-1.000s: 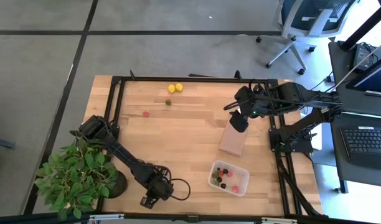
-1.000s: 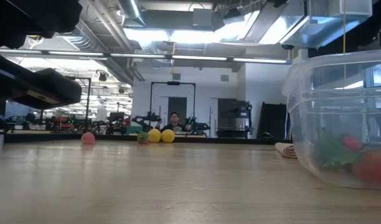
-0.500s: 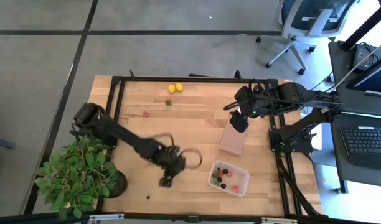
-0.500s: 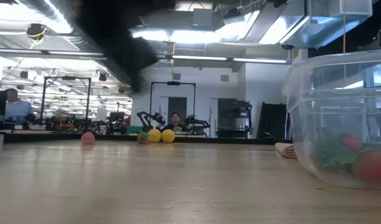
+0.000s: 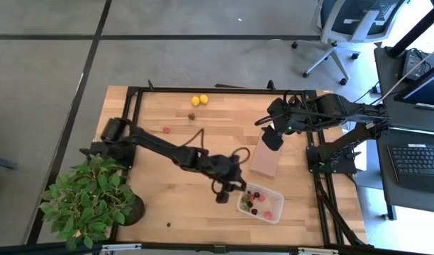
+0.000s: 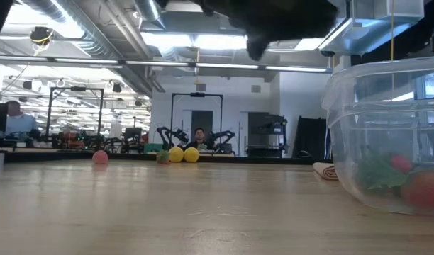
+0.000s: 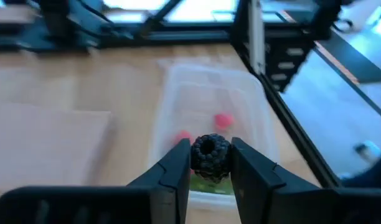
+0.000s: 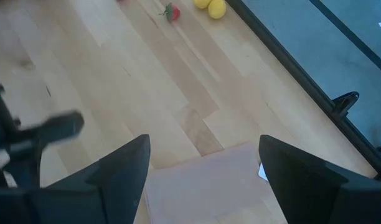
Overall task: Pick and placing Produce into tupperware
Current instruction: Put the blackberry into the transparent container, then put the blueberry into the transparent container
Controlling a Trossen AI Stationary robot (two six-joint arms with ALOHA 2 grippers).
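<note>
My left gripper (image 5: 223, 197) hovers just left of the clear tupperware (image 5: 259, 203) and is shut on a dark blackberry piece (image 7: 210, 155). The tupperware (image 7: 215, 112) stands on the table's near right part with several red and dark pieces inside. Two yellow lemon pieces (image 5: 199, 100), a small strawberry (image 5: 191, 116) and a red piece (image 5: 166, 129) lie on the far part of the table. My right gripper (image 5: 272, 138) waits open above the far end of the brown block (image 5: 265, 160). My left gripper pinches the blackberry piece (image 7: 210, 163) between its two fingertips, one finger (image 7: 178, 171) on each side. The piece is lifted clear of the table, by the tupperware's left edge.
A leafy potted plant (image 5: 89, 202) fills the near left corner. The flat brown block lies just beyond the tupperware. A tiny dark speck (image 5: 168, 225) lies by the near edge. Black frame rails (image 5: 132, 120) line the table's sides. Bare wood lies in the middle.
My left gripper has swung from the table's near edge, beside the plant, rightward and slightly away from that edge, ending beside the tupperware. In the low view its arm has swept from the left across the top toward the tupperware.
</note>
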